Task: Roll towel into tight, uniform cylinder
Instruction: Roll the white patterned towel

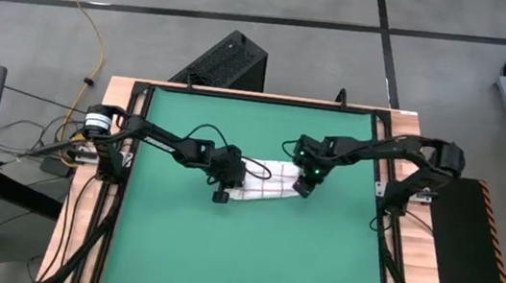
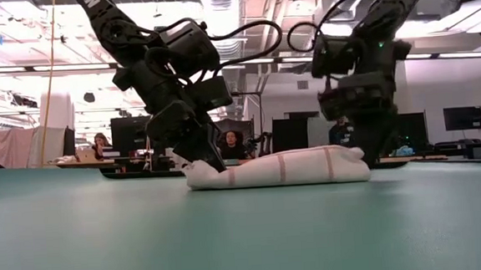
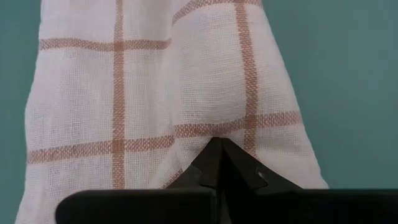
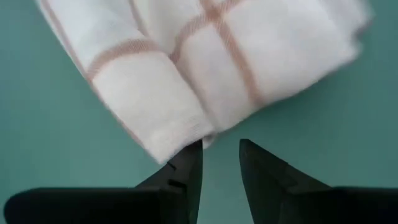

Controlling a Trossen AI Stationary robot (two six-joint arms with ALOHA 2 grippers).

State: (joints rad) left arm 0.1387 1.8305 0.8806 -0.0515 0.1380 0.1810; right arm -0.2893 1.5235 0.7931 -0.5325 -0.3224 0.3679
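The towel [image 1: 268, 180], white with thin red-brown grid lines, lies as a short, loosely rolled bundle in the middle of the green mat [image 1: 219, 263]. In the low view the towel [image 2: 280, 168] rests flat along its underside. My left gripper [image 1: 229, 182] is shut at the bundle's left end, and its tips [image 3: 219, 149] rest against the cloth. My right gripper [image 4: 221, 155] is open at the bundle's right end [image 4: 180, 134], with the mat showing between its fingers. I cannot tell whether it touches the cloth. My left gripper presses its shut fingertips [image 3: 219, 149] against the towel near its left end [image 2: 202, 167]. The fingers slant down from the table's left side. The cloth [image 3: 205, 106] bulges just ahead of the tips, and the bundle stays on the mat.
A black frame [image 1: 378, 225] borders the mat, with the arm bases at its left [image 1: 100, 123] and right [image 1: 444, 160] sides. Bare mat lies near and far of the towel. People sit at desks [image 2: 233, 144] in the room beyond the table.
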